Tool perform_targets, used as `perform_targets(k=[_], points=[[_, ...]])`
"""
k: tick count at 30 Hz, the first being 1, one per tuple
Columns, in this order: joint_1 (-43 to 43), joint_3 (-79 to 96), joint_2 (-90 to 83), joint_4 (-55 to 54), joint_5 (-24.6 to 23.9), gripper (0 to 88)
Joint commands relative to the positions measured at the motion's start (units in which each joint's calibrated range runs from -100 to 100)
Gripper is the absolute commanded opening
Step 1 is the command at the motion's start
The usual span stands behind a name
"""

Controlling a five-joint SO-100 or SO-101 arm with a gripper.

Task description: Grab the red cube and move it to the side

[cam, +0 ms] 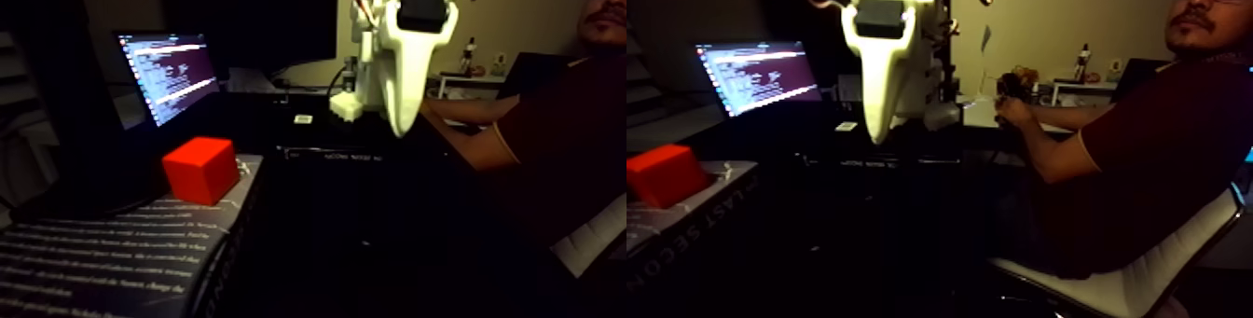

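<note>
The picture holds two nearly equal halves side by side. The red cube (199, 170) sits on a dark book cover (112, 247) at the near left, and appears again in the right half. My white gripper (403, 128) hangs in the air, pointing straight down, well above the cube and to its right. Its fingers taper to one tip with no gap showing and nothing between them. Dark, bare tabletop lies under the tip.
An open laptop (168, 75) with a lit screen stands behind the cube, with a dark monitor behind it. A person in a dark red shirt (1165, 126) sits at the right on a white chair (1147, 275), forearm stretched toward the table behind the arm.
</note>
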Motion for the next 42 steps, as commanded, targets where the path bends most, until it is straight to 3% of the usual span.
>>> perform_targets(k=[1, 42], points=[[0.5, 1.4, -3.5, 0.9, 0.0, 0.5], [0.4, 1.1, -4.6, 3.7, 0.3, 0.6]])
